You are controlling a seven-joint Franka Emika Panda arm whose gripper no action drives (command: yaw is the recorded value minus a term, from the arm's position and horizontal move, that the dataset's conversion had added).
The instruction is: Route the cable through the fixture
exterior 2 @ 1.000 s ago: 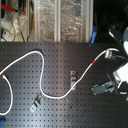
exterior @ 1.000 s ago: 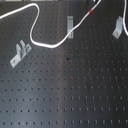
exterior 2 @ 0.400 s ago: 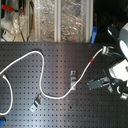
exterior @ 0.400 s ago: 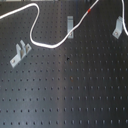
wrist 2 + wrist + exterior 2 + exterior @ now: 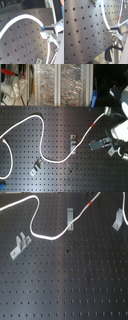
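The white cable (image 5: 40, 126) snakes across the black tabletop (image 5: 60, 171) in the second exterior view, its red-banded end running up and right past the middle clip (image 5: 73, 140). The end effector (image 5: 102, 144) hovers at right centre, just at that end; whether it grips is unclear.

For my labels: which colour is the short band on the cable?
Red, on the white cable; the band shows best in the second exterior view.

A black perforated board (image 5: 60, 129) fills the scene, its holes in even rows. In the second exterior view, clear plastic bins (image 5: 60, 84) of pale clutter stand along its far edge, darker shadow to their right. Lighting is even and soft.
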